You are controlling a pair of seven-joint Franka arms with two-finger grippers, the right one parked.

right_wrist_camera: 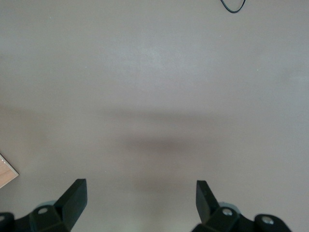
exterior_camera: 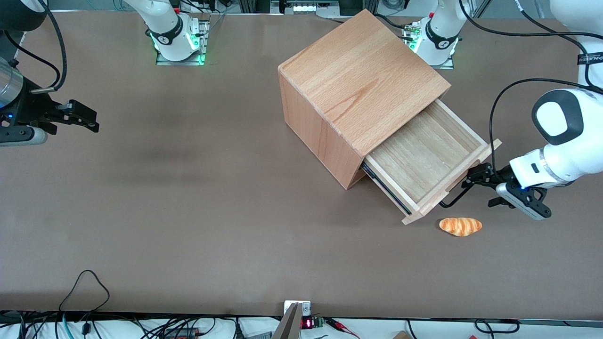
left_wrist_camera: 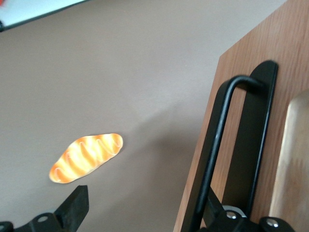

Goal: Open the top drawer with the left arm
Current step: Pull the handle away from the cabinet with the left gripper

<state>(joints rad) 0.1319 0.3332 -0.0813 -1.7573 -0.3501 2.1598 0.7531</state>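
Note:
The top drawer (exterior_camera: pixel 424 157) of the big beech cabinet (exterior_camera: pixel 358 80) stands pulled well out, its inside bare. Its front panel (left_wrist_camera: pixel 285 58) carries a thin black wire bar handle (exterior_camera: pixel 454 197) (left_wrist_camera: pixel 217 140). My left arm (exterior_camera: pixel 560 141) reaches in from the working arm's end of the table. Its gripper (exterior_camera: pixel 476 177) (left_wrist_camera: pixel 142 215) is right at the handle's end, in front of the drawer, and is open. One finger (left_wrist_camera: pixel 75 208) hangs over bare table. The bar crosses the other finger, and I cannot tell whether they touch.
A small orange bread roll (exterior_camera: pixel 460 226) (left_wrist_camera: pixel 87 157) lies on the brown table (exterior_camera: pixel 212 197), just nearer the front camera than the drawer's front corner and the gripper. Cables hang along the table edge nearest that camera.

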